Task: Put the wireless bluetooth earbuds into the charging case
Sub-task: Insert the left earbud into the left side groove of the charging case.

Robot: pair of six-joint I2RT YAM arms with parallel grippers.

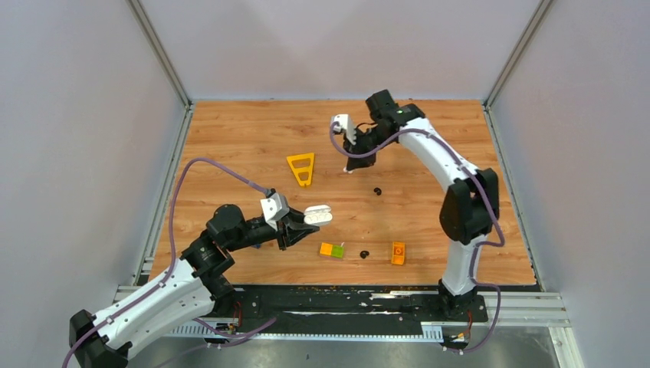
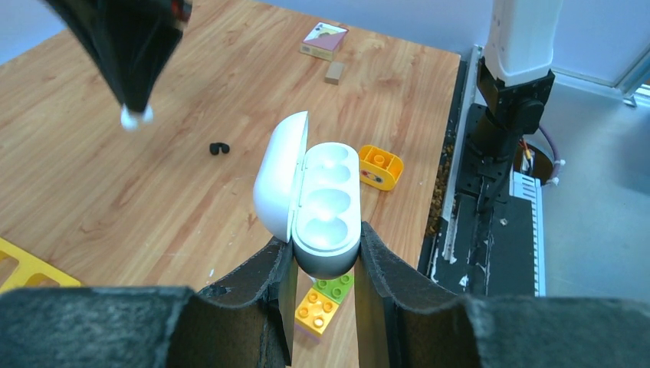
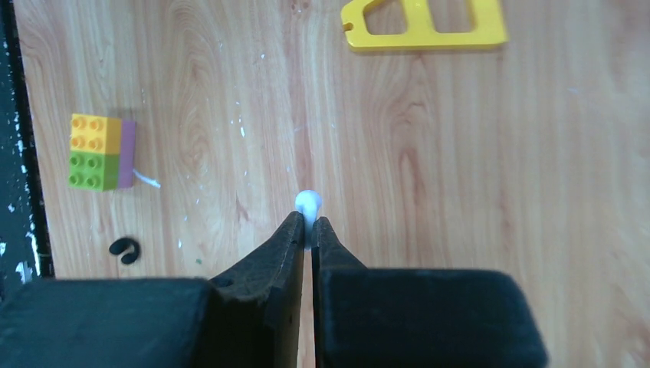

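Observation:
My left gripper [image 1: 300, 224] [image 2: 326, 257] is shut on the near end of the white charging case [image 1: 317, 215] [image 2: 328, 201], held above the table. Its lid stands open to the left and the hollows inside look empty. My right gripper [image 1: 351, 164] [image 3: 308, 228] hangs over the far middle of the table, shut on a white earbud [image 3: 308, 202] [image 2: 133, 117] that sticks out past its tips. One black earbud [image 1: 376, 191] [image 2: 220, 148] lies mid-table. Another black earbud [image 1: 364, 254] [image 3: 125, 249] lies near the front.
A yellow triangular frame [image 1: 301, 169] [image 3: 425, 23] lies left of the right gripper. An orange and green brick [image 1: 332, 250] [image 2: 326, 303] [image 3: 96, 151] sits under the case. An orange brick [image 1: 398, 253] [image 2: 380, 166] lies front right. A small box [image 2: 323, 40] lies far off.

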